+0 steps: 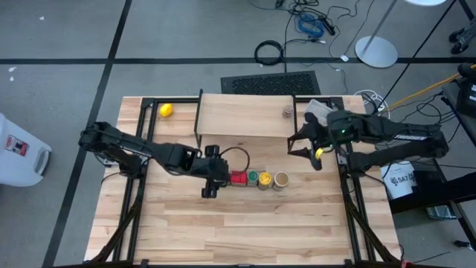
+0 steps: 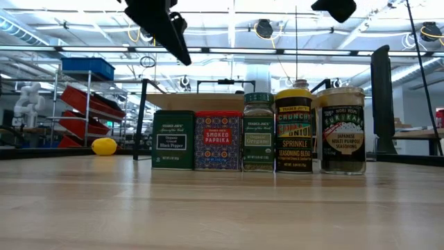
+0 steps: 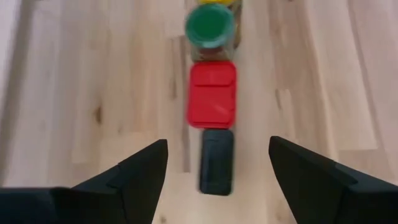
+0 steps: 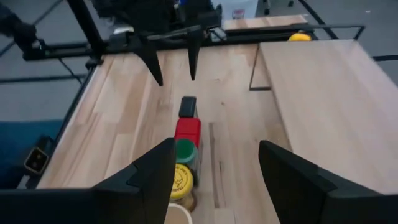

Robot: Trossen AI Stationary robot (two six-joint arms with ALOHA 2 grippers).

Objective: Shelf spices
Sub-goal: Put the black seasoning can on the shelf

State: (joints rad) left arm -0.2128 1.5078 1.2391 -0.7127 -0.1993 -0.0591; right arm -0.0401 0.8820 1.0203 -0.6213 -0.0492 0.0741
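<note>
Left gripper (image 3: pixel 217 180) jaws released, straddling dark box (image 3: pixel 216 162) at row's end; box's long axis along spice row. Right gripper (image 4: pixel 214 180) jaws released, near shelf (image 1: pixel 242 115).

Left gripper (image 1: pixel 210 173) hangs over mid-table, arm stretched in from the left, its 2 fingers spread wide. Right gripper (image 1: pixel 303 146) hovers raised on the right side, fingers parted too.

Two dark, matte-black jointed arms here. The left gripper (image 3: pixel 217 168) shows broad wedge-shaped black fingers (image 3: pixel 140 171); a thin black cable loops near its wrist. The right gripper (image 4: pixel 214 171) matches, green light glowing on its wrist.
</note>
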